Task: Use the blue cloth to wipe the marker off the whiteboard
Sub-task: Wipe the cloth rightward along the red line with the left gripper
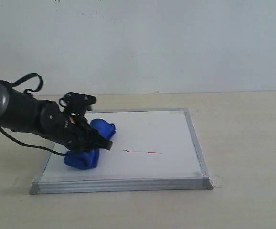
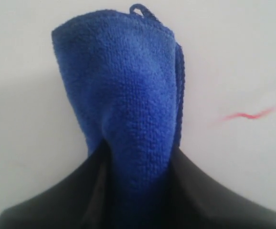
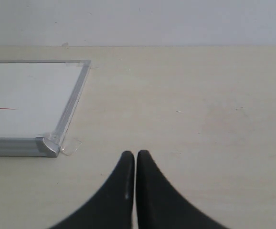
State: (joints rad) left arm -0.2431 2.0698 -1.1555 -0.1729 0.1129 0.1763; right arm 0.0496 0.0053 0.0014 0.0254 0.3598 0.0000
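The whiteboard (image 1: 147,138) lies flat on the table, framed in silver with grey corner caps. A short red marker line (image 1: 143,151) runs across its middle; the left wrist view shows this marker line (image 2: 248,115) to one side of the cloth. My left gripper (image 1: 96,141) is shut on the blue cloth (image 1: 88,145), which rests on the board's left part, left of the line. In the left wrist view the blue cloth (image 2: 123,105) fills the space between the black fingers (image 2: 200,191). My right gripper (image 3: 136,155) is shut and empty over bare table beside the whiteboard (image 3: 33,95) corner.
The beige table (image 1: 243,133) extends right of the board and in front of it. A white wall stands behind. A bit of clear tape (image 3: 71,147) sticks out at the board's near right corner.
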